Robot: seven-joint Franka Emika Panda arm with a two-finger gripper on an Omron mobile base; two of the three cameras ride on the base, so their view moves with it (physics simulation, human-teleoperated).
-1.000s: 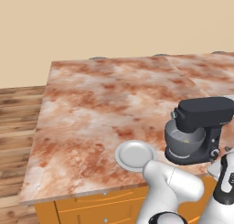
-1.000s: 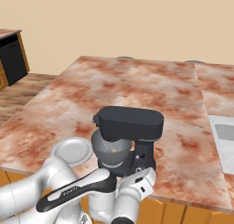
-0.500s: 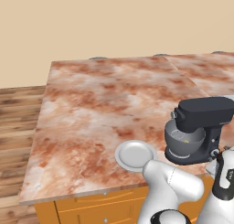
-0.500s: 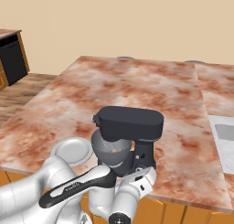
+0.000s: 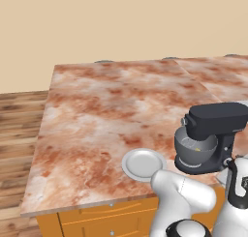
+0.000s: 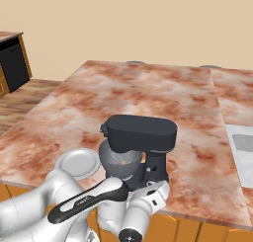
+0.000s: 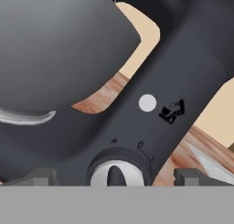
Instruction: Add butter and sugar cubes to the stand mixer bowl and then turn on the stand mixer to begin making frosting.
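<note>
Hand view puts the round side knob (image 7: 119,170) of the stand mixer (image 7: 173,77) at the bottom centre of the frame, right between the two dark finger tips (image 7: 40,176) that rise at lower left and lower right — the fingers stand wide, holding nothing, with the knob framed in the gap. The grey stand mixer bowl (image 7: 55,49) fills the upper left, and marbled counter (image 7: 98,93) shows between it and the column. In the left base view the mixer (image 5: 215,134) sits at the right edge with a small yellow bit, probably the butter (image 5: 197,149), inside its bowl (image 5: 195,149); a silver plate (image 5: 144,164) lies just beside it. Over the last second the arm's forearm has crept slightly higher and nearer the mixer in the right base view, while the mixer (image 6: 143,147), bowl (image 6: 118,162) and plate (image 6: 79,163) have stayed put. I judge the ingredients are in and the switch-on is under way — next comes closing on the knob and turning it.
</note>
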